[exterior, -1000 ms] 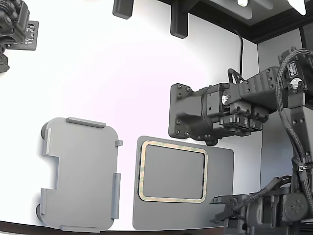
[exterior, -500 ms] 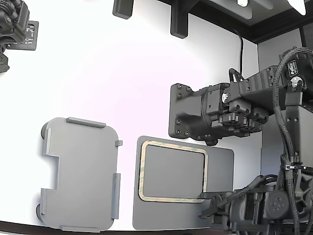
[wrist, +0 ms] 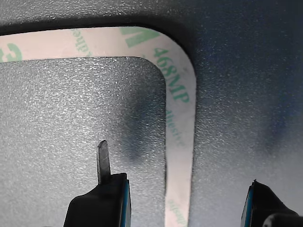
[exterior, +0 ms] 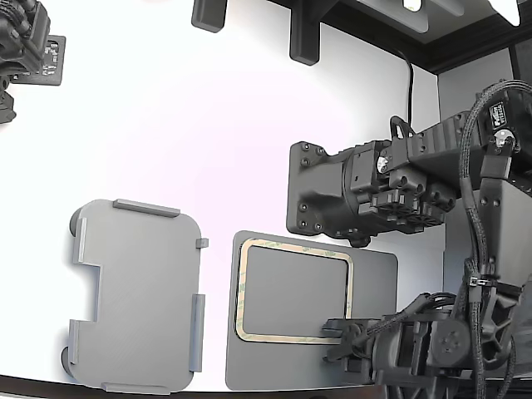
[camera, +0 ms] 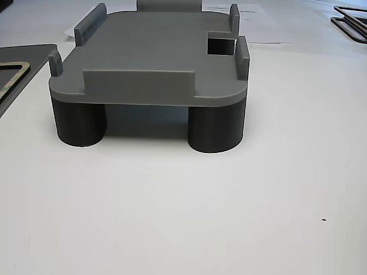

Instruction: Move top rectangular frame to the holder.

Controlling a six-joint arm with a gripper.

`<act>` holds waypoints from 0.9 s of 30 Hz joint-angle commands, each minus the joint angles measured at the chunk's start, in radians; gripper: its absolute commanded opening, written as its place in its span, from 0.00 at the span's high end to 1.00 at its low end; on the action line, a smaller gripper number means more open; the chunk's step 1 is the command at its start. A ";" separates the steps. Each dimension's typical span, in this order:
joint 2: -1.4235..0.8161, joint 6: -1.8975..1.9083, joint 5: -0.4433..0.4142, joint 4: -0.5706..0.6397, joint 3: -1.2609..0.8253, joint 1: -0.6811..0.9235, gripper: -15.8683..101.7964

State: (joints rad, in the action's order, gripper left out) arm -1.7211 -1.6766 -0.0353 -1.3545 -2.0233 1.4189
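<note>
The top rectangular frame [exterior: 294,247] is a thin tan-olive outline lying flat on a dark grey mat [exterior: 374,278] near the front of the table. The wrist view shows its rounded corner [wrist: 177,94], with green print on pale tape. My gripper [exterior: 331,337] hovers low over the frame's front right corner in the exterior view. It is open [wrist: 182,208], one finger [wrist: 102,189] inside the outline and the other outside, with the strip between them. The light grey holder [exterior: 137,291] stands to the exterior view's left of the mat, on round feet [camera: 215,129], with nothing on it.
A second arm holds a large black plate [exterior: 320,191] above the mat's far right part. Black brackets [exterior: 303,37] hang at the table's far edge. Another dark device [exterior: 25,46] sits at the far left corner. A frame corner [camera: 14,71] shows beside the holder.
My gripper has advanced toward the exterior view's left, from over the mat's right edge to over the frame's front right corner. The frame, mat and holder have not moved.
</note>
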 commanded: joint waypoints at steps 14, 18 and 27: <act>-0.012 -0.018 -0.002 0.035 -0.014 -0.038 0.02; 0.006 -0.017 -0.012 0.044 -0.014 -0.038 0.02; 0.003 -0.029 -0.017 0.051 -0.028 -0.038 0.02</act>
State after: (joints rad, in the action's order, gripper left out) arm -1.6997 -1.7012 -0.0460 -1.3100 -2.0601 1.4021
